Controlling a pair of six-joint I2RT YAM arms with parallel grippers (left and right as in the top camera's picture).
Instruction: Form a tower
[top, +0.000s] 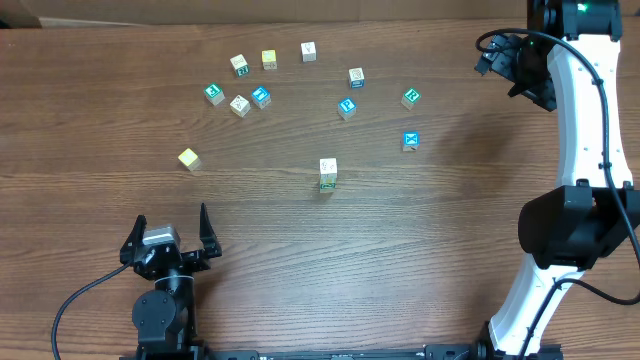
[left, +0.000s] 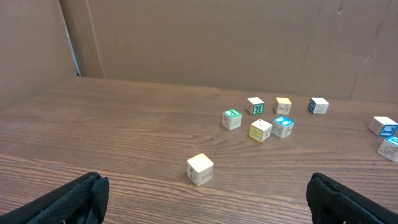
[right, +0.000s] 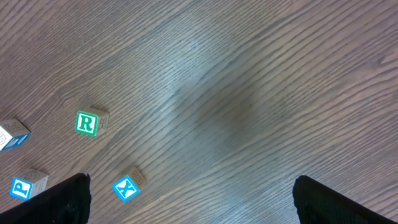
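Left gripper is raised and level, fingers released. Right gripper, likewise spread empty, hovers well right of the tower

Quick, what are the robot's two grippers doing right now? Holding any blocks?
Left gripper: open, holding nothing.
Right gripper: open, holding nothing.

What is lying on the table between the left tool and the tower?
Nothing: in the overhead view, only bare table separates the left tool from the tower.
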